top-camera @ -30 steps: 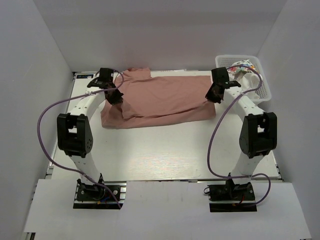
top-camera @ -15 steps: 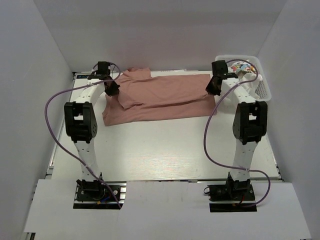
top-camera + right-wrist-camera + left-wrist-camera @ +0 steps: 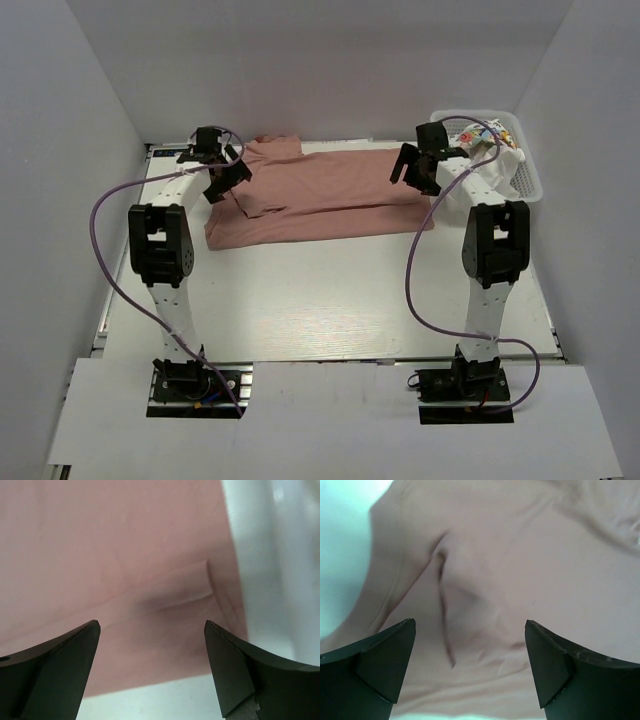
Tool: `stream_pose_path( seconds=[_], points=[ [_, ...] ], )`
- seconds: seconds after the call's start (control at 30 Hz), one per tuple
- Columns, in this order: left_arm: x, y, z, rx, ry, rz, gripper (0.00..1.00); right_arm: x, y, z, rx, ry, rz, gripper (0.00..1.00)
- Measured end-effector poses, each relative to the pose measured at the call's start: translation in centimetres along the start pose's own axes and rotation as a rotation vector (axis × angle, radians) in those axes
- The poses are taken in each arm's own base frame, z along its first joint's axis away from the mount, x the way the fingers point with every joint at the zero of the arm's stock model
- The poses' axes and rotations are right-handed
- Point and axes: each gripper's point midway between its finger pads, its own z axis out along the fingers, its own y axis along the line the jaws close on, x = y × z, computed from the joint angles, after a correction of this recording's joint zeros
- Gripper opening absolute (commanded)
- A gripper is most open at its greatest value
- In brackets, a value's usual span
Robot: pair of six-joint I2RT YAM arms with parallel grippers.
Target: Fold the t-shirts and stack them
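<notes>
**Item:** dusty pink soft cloth t-shirt (image 3: 320,200), spread as a long band with one layer doubled over along its length. Its ends lay directly beneath the two claws and its middle stretched between them.

**Left black two-finger claw** (image 3: 228,180): jaws spread wide, nothing in them. It hung just above the sleeve end, where a small crease ran below the fingers.

**Right black two-finger claw** (image 3: 413,172): likewise spread and empty, above the hem corner, where the doubled layer's edge showed.

**Judgement:** one claw at each end suits laying a long fold evenly, and a crosswise fold looked due next.

**Outward:** white and multicolour-printed t-shirts (image 3: 488,135) sat bunched just beyond the right claw, in a white plastic lattice basket (image 3: 527,185). A white flat table (image 3: 330,300) lay under everything.
</notes>
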Motion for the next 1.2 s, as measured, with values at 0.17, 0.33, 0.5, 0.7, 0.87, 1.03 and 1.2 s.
stream_pose_path(
  seconds=[0.17,0.33,0.5,0.7,0.87,1.03,1.2],
  points=[
    [3.7,2.1,-1.5,-0.021,0.056,0.01,1.0,3.1,2.0,-0.7,-0.072,0.044,-0.058,0.9],
    [7.1,3.6,-0.5,-0.039,0.136,0.001,1.0,6.5,2.2,0.3,-0.089,0.119,-0.079,0.9],
    [9.3,5.0,-0.7,-0.047,0.159,-0.016,1.0,10.3,0.1,1.8,-0.055,0.169,-0.092,0.9],
    [12.4,7.7,-3.8,-0.056,0.139,-0.08,1.0,14.2,-1.1,-1.3,-0.069,0.153,-0.102,0.9],
    [17.0,11.8,-8.4,-0.13,0.187,-0.118,1.0,20.1,-2.0,-5.4,-0.082,0.181,-0.16,0.9],
    [20.9,15.2,-12.8,-0.204,0.246,-0.131,1.0,25.0,-3.1,-9.5,-0.081,0.239,-0.219,0.9],
    [20.6,14.9,-14.1,-0.186,0.234,-0.128,1.0,22.7,-2.4,-12.3,-0.116,0.126,-0.229,0.9]
  ],
)
